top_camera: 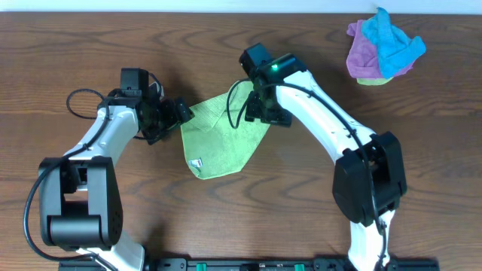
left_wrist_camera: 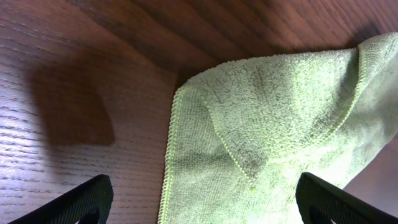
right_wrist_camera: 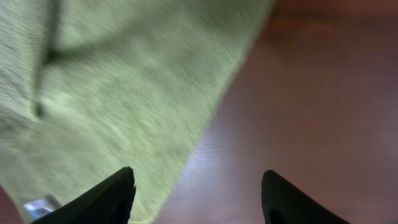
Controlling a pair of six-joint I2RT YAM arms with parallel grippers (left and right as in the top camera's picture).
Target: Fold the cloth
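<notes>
The lime-green cloth [top_camera: 218, 139] lies on the table, folded over on itself, with its small white tag [top_camera: 197, 162] near the front left corner. My left gripper [top_camera: 181, 114] is open at the cloth's left back corner; in the left wrist view the cloth [left_wrist_camera: 267, 118] lies between its spread fingers [left_wrist_camera: 202, 199], a folded flap on top. My right gripper [top_camera: 265, 114] is open above the cloth's right edge; in the right wrist view its fingers [right_wrist_camera: 198, 196] straddle that edge of the cloth [right_wrist_camera: 124, 93], and the tag [right_wrist_camera: 38, 206] shows at the lower left.
A pile of purple, bright blue and green cloths [top_camera: 382, 49] lies at the back right of the wooden table [top_camera: 437, 150]. A black cable [top_camera: 79, 105] loops beside the left arm.
</notes>
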